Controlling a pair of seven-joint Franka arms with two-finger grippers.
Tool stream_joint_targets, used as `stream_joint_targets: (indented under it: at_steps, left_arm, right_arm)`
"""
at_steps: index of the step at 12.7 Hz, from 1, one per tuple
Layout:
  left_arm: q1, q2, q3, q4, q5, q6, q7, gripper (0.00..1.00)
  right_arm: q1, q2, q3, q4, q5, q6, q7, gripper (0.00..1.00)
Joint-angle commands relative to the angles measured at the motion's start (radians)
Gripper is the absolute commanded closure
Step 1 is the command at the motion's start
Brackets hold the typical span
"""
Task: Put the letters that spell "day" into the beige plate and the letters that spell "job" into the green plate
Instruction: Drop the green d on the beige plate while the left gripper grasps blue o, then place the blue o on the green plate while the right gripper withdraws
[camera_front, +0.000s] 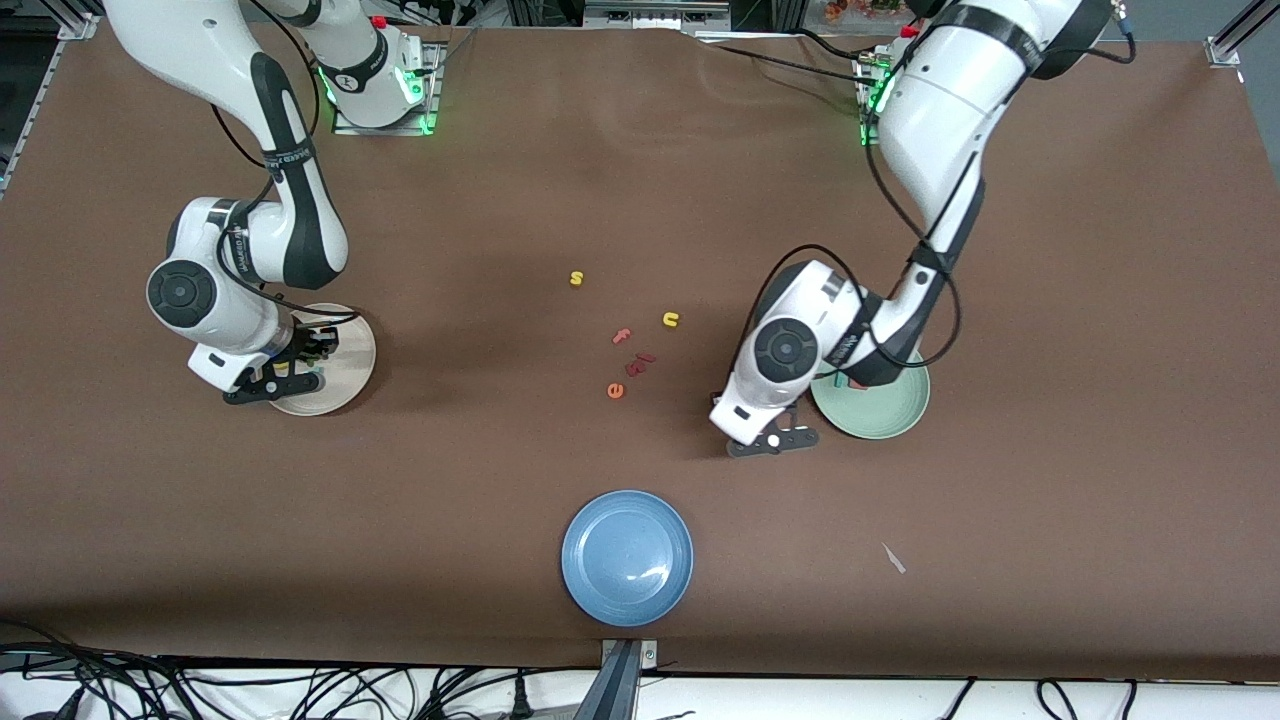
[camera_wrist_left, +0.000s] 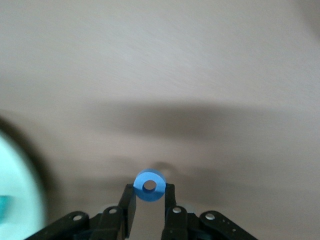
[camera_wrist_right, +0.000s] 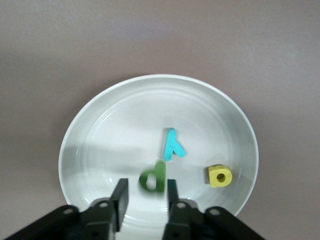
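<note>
Both arms reach low, left gripper (camera_wrist_left: 149, 210) pinched closed, right gripper (camera_wrist_right: 146, 200) parted.

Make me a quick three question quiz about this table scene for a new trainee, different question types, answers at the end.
1. True or false: the blue o is gripped by the left gripper.
2. Which letters lie in the beige plate? A) s, u, f B) d, a, y C) j, o, b
3. Fill in: the right gripper hovers over the ____ plate, nothing between its fingers.

Key: 1 true; 2 B; 3 beige. The blue o is not yet in the green plate.
</note>
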Motion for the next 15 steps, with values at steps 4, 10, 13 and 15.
stream_joint_targets:
  at_steps: [4, 10, 13, 15]
  left_arm:
    - [0.118, -0.128, -0.009, -0.107, 0.022, -0.161, 0.223, 1.0]
    - [0.251, -0.18, -0.018, -0.294, 0.025, -0.148, 0.347, 1.0]
    - [0.26, -0.186, -0.021, -0.308, 0.016, -0.149, 0.354, 0.01]
    - [0.265, -0.203, -0.021, -0.294, 0.016, -0.16, 0.357, 0.0]
  right_arm:
    - [0.012, -0.025, 0.012, 0.102, 0.001, -0.158, 0.05, 0.0]
    - [0.038, -0.022, 0.064, 0.277, 0.001, -0.415, 0.233, 0.0]
    - [0.051, -0.037, 0.064, 0.351, -0.005, -0.574, 0.241, 0.0]
    - [0.042, -0.11, 0.084, 0.351, -0.019, -0.618, 0.256, 0.0]
